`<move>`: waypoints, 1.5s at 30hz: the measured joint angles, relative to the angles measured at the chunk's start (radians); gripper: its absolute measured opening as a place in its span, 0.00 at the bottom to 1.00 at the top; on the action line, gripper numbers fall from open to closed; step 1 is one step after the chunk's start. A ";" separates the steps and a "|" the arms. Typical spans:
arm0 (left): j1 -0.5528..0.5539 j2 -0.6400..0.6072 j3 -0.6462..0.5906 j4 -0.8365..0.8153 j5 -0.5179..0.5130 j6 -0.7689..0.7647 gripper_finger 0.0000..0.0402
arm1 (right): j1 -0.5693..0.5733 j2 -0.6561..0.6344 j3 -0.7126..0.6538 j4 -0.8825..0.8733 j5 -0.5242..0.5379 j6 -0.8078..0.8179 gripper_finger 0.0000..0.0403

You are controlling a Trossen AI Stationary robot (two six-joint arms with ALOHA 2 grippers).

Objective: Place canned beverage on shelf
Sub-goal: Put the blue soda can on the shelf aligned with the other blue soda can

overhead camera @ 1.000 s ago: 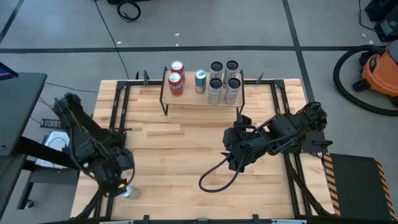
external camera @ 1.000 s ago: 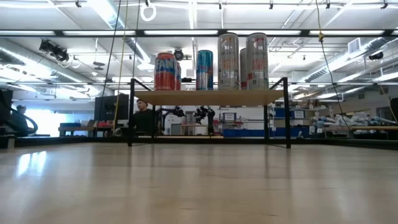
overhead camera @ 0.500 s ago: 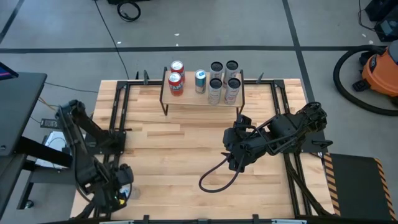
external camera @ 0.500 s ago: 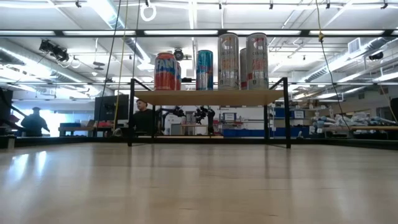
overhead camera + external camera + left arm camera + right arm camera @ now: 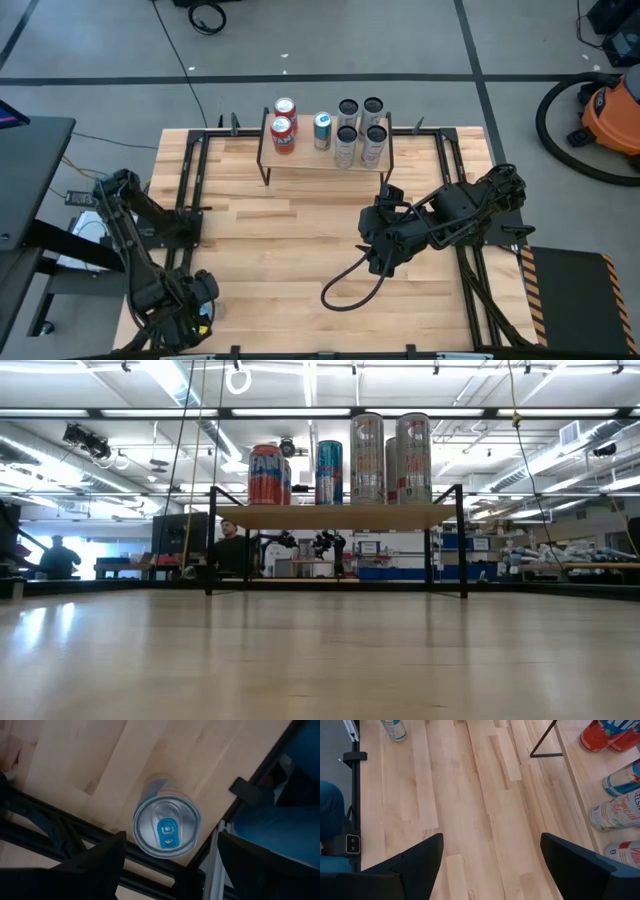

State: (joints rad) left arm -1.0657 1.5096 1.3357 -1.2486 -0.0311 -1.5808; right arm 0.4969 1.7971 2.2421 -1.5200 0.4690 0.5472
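A silver can with a blue tab (image 5: 166, 826) stands upright on its base on the table near the front left corner; it also shows in the right wrist view (image 5: 394, 729). My left gripper (image 5: 171, 840) is open above it, pointing down, one finger on either side of the can's top and clear of it. In the high view that gripper (image 5: 195, 305) covers most of the can. The shelf (image 5: 325, 150) stands on its black legs at the far middle of the table. My right gripper (image 5: 372, 245) is open and empty over the table's middle right.
The shelf's board (image 5: 335, 515) carries two red cans (image 5: 283, 127), a blue can (image 5: 322, 130) and several pale cans (image 5: 360, 135). Black rails (image 5: 190, 210) frame the table. A black cable (image 5: 345, 290) loops below the right arm. People (image 5: 232, 550) show in the room behind.
My left arm has folded back and its gripper has gone toward the table's near edge, over the silver can, which it now mostly covers in the high view. The can has stayed where it was.
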 joint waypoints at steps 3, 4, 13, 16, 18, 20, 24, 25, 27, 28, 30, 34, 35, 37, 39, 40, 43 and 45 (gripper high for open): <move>0.002 0.018 0.000 -0.007 0.000 -0.006 0.78 | 0.000 0.000 0.000 0.000 0.000 0.000 0.85; 0.002 0.023 0.000 -0.006 0.000 -0.006 0.78 | 0.000 0.000 0.000 0.000 0.000 0.000 0.85; 0.002 0.037 0.000 -0.011 0.001 -0.006 0.78 | 0.000 0.000 0.000 0.000 0.000 0.000 0.85; 0.002 0.037 0.000 -0.040 0.001 -0.006 0.78 | 0.000 0.000 0.000 0.000 0.000 0.000 0.85; 0.009 0.037 0.000 -0.067 0.005 -0.006 0.78 | 0.000 0.000 0.000 0.000 0.000 0.000 0.85; 0.015 0.037 0.000 -0.095 0.021 -0.006 0.78 | 0.000 0.000 0.000 0.000 0.000 0.000 0.85; 0.033 0.037 0.000 -0.077 0.064 -0.005 0.78 | 0.000 0.000 0.000 0.000 0.000 0.003 0.85; 0.036 0.037 0.000 -0.073 0.063 0.001 0.78 | 0.000 0.000 0.000 0.000 0.000 0.003 0.85; 0.043 0.037 0.000 -0.067 0.063 0.018 0.78 | 0.000 0.000 0.000 0.000 0.000 0.003 0.85; 0.044 0.037 0.000 -0.068 0.063 0.020 0.78 | 0.000 0.000 0.000 0.000 0.000 0.003 0.85; 0.048 0.037 0.000 -0.068 0.060 0.021 0.78 | 0.000 0.000 0.000 0.000 0.000 0.003 0.85; 0.050 0.037 0.000 -0.069 0.056 0.021 0.78 | 0.000 0.000 0.000 0.000 0.000 0.003 0.85; 0.050 0.037 0.000 -0.072 0.056 0.021 0.78 | 0.000 0.000 0.000 0.000 0.000 0.003 0.85; 0.050 0.037 0.000 -0.085 0.056 0.021 0.78 | 0.000 0.000 0.000 0.000 0.000 0.003 0.85; 0.050 0.037 -0.001 -0.088 0.056 0.021 0.78 | 0.000 0.000 0.000 0.000 0.000 0.003 0.85; 0.050 0.037 -0.001 -0.086 0.056 0.021 0.78 | 0.000 0.000 0.000 0.000 0.000 0.003 0.85; 0.050 0.037 -0.001 -0.084 0.056 0.021 0.78 | 0.000 0.000 0.000 0.000 0.000 0.003 0.85; 0.050 0.037 -0.001 -0.077 0.055 0.022 0.78 | 0.000 0.000 0.000 0.000 0.000 0.003 0.85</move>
State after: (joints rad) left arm -1.0153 1.5471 1.3350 -1.3253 0.0242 -1.5589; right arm 0.4969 1.7969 2.2421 -1.5196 0.4690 0.5503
